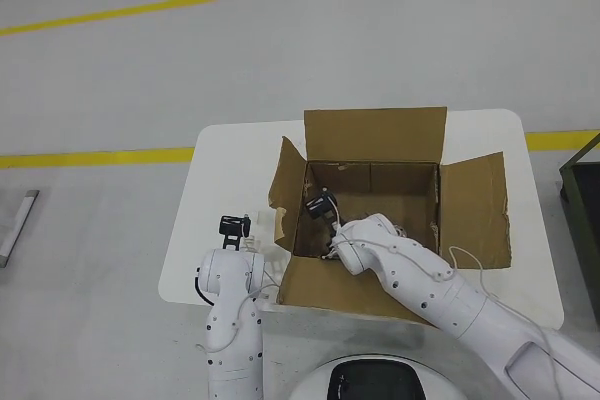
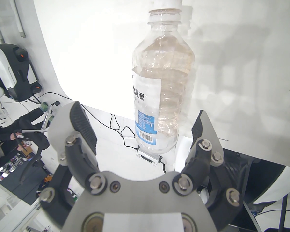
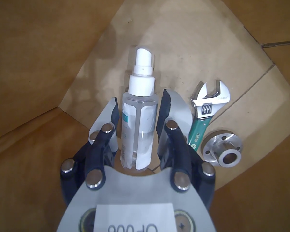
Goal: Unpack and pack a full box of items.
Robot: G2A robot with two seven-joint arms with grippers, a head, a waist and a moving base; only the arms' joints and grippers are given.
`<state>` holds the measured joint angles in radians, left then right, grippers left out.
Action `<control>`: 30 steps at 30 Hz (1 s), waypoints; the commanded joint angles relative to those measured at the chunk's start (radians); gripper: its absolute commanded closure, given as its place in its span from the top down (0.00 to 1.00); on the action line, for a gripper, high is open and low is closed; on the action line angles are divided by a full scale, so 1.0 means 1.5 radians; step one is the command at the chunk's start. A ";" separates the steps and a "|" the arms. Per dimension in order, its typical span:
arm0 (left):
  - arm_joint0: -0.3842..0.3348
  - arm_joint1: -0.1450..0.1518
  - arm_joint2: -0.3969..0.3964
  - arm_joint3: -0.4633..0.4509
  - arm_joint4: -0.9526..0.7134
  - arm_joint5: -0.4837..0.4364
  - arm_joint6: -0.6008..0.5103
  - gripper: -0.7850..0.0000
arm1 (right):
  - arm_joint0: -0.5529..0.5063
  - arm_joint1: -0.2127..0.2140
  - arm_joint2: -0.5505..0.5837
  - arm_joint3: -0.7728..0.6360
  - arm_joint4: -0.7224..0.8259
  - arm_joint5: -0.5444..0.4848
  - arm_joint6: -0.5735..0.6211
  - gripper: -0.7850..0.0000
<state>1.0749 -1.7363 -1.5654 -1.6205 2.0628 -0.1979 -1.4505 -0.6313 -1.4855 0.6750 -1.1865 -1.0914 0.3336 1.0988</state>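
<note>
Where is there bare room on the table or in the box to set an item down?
Bare: the table strip between its left edge and the left flap of the box, beyond the left tool and clear bottle; the box floor's far-right part. Crowded: the box's front part, where the right tool, spray bottle, wrench and flange cluster.

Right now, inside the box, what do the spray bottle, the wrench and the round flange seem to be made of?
The spray bottle: clear glossy plastic, seemingly; its dip tube shows through, and the pump head is opaque white.
The wrench: bright polished metal head, probably steel; the green handle looks coated or sleeved.
The flange: bare silvery metal with a satin machined look, perhaps aluminium.
</note>
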 commanded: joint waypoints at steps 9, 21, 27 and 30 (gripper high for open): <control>0.000 0.000 0.000 0.000 0.000 0.000 0.000 1.00 | 0.006 -0.017 -0.002 0.034 -0.004 -0.008 -0.002 0.63; 0.000 0.000 0.000 0.000 0.000 0.000 0.000 1.00 | 0.007 -0.033 0.002 0.061 -0.012 -0.012 -0.001 0.30; 0.000 0.000 0.000 0.000 0.000 0.000 0.000 1.00 | 0.004 -0.037 0.013 0.049 -0.023 0.003 0.003 0.00; 0.000 0.000 0.000 0.000 0.000 0.000 0.000 1.00 | -0.007 -0.032 0.038 0.024 -0.024 0.014 -0.002 0.00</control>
<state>1.0749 -1.7363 -1.5654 -1.6205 2.0628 -0.1979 -1.4505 -0.6363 -1.5370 0.7163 -1.1352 -1.1270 0.3505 1.0979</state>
